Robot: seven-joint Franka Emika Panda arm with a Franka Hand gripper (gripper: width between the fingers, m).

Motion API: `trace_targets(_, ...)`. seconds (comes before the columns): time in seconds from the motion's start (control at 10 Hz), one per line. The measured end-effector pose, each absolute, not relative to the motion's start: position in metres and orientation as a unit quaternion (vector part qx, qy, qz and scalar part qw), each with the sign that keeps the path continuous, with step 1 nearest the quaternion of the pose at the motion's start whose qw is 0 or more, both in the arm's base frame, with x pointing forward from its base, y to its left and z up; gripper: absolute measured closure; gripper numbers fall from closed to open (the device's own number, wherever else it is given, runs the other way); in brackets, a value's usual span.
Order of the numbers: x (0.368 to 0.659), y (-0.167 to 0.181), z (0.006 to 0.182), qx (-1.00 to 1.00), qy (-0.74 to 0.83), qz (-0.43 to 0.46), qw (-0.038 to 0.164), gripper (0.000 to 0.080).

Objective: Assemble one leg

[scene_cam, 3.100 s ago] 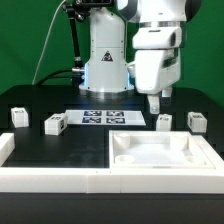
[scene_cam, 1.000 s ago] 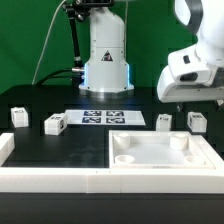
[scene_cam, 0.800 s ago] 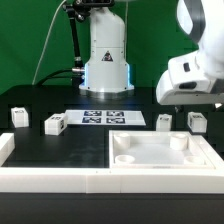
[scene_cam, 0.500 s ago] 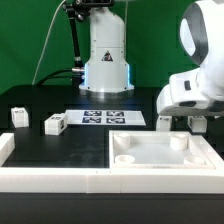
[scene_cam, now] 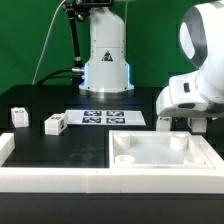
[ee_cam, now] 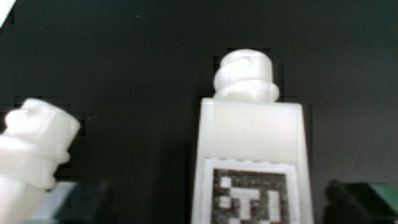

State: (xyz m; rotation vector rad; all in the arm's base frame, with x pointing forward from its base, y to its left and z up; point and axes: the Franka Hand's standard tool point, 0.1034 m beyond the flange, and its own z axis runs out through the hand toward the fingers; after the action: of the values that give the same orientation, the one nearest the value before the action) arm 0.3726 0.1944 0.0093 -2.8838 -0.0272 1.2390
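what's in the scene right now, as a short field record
tool: open, low at the exterior view's right
leg: between the tool's fingers, tag showing, not gripped
left legs: two, standing apart at the exterior view's left
marker board: flat before the arm's base
square piece: front, visible sockets empty

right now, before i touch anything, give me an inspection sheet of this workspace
surface: black table, marker board flat on it
job's things: leg centred in the wrist view, second leg beside it, two more legs at the exterior view's left
clutter: square piece with corner sockets, border rails
grippers: gripper open, straddling the leg, no contact seen
cables: black cable behind the robot base
surroundings: green backdrop
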Motion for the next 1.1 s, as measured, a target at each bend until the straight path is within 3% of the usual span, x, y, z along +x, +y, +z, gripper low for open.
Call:
trace_targets(0.1, 0.373, 0.194, 0.009, -0.919, -0.008, 0.395, 0.001, 0.0321)
trace_targets(0.2, 0.373, 0.194, 0.009, -0.919, -0.008, 0.395, 0.001, 0.046)
trace_targets(0.3, 0.373, 0.194, 0.009, -0.919, -0.008, 0.395, 0.001, 0.0511)
trace_targets(0.9, 0.374, 0.191, 0.014, -0.917, -0.018, 0.399, 0.006, 0.0511)
trace_targets(1.1, 0.385, 0.175, 0.046, -0.913, -0.02, 0.407, 0.015, 0.0509)
